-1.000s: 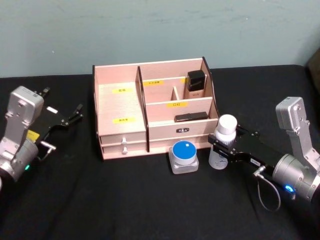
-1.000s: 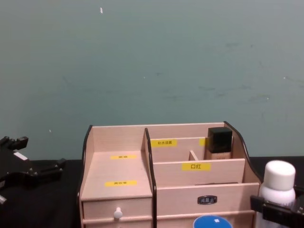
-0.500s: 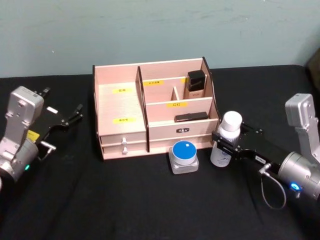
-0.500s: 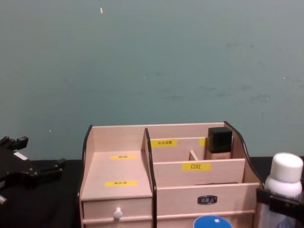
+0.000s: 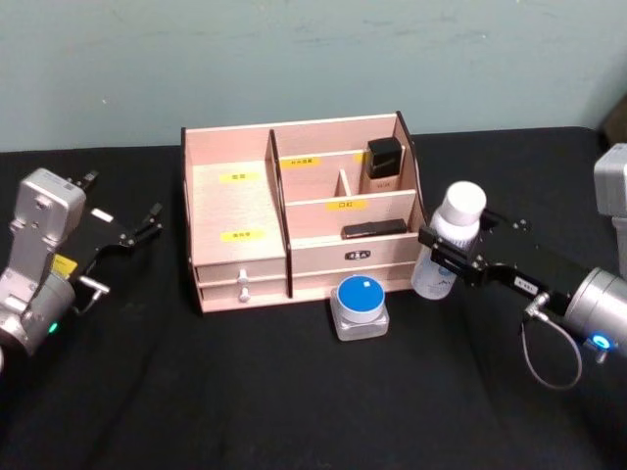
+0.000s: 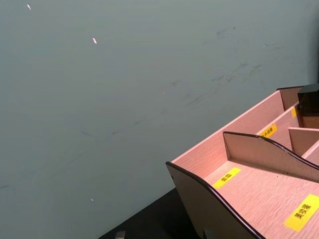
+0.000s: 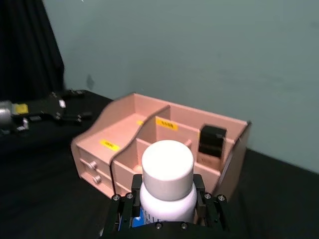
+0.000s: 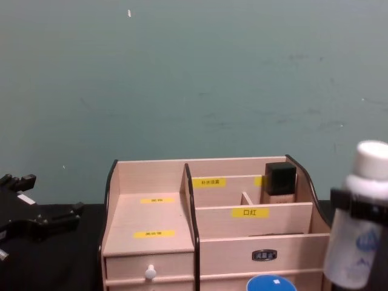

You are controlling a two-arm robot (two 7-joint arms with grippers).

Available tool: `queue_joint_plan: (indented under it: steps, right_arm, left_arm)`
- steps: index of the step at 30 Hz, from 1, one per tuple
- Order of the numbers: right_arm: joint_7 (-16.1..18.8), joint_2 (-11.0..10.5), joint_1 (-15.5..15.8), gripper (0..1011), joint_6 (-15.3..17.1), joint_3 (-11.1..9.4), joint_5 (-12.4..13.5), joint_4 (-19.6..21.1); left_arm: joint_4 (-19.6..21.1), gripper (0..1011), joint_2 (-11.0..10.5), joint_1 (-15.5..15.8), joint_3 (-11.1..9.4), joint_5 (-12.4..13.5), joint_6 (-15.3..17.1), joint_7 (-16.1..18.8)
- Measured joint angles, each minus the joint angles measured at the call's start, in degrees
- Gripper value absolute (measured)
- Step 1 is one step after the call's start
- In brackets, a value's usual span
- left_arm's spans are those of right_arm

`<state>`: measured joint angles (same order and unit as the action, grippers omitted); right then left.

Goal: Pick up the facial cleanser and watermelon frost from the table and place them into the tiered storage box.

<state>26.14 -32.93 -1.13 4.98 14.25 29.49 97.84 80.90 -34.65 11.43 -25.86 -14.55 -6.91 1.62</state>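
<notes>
Black-draped surface [image 5: 294,401] before a plain teal wall [image 5: 294,59]. At mid-surface, the tiered storage box [image 5: 323,257], with a dark-capped bottle [image 5: 384,162] in its back right compartment and a flat dark item [image 5: 374,229] in the tier below.

Just beside the box's right side wall, the white-capped bottle [image 5: 460,208], presumably the facial cleanser. Pinched at the neck by the right end effector [image 5: 453,257], tilted with the cap leaning away from the box, and apparently clear of the surface. Just in front of the box, near the bottle, a blue-lidded jar [image 5: 360,302], probably the watermelon frost, not yet handled. Well off at the box's other side, the left end effector [image 5: 137,230], idle and apparently spread.

Step in hand, by judgement: carrying the bottle up and over into the box.

- Keep the pinch firm at the neck, since a tilted bottle can swing.
- Raise until the base tops the dark-edged side wall before moving sideways.
- Head for a bare tier; the wide left-hand steps look free.
- Right the bottle, lower to the tier floor, then release.
</notes>
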Motion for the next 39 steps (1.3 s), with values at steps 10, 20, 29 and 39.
queue_joint_plan:
  steps: [10, 20, 29, 39]
  right_arm:
    - [0.2, -1.1, -2.4, 602, 1.8, 1.2, 1.9, 4.7]
    - [0.2, 0.2, -7.7, 603, 3.6, 5.8, 2.1, 4.5]
    - [-0.7, 3.6, -13.7, 603, 4.6, 10.2, -0.2, -0.2]
    - [-1.9, 8.4, -19.5, 602, 4.8, 13.0, -2.2, -7.0]
  left_arm:
    - [0.0, 1010, 0.0, 0.0, 0.0, 0.0, 0.0, 0.0]
    - [0.0, 1010, 0.0, 0.0, 0.0, 0.0, 0.0, 0.0]
    - [0.0, 1010, 0.0, 0.0, 0.0, 0.0, 0.0, 0.0]
    - [0.0, 1010, 0.0, 0.0, 0.0, 0.0, 0.0, 0.0]
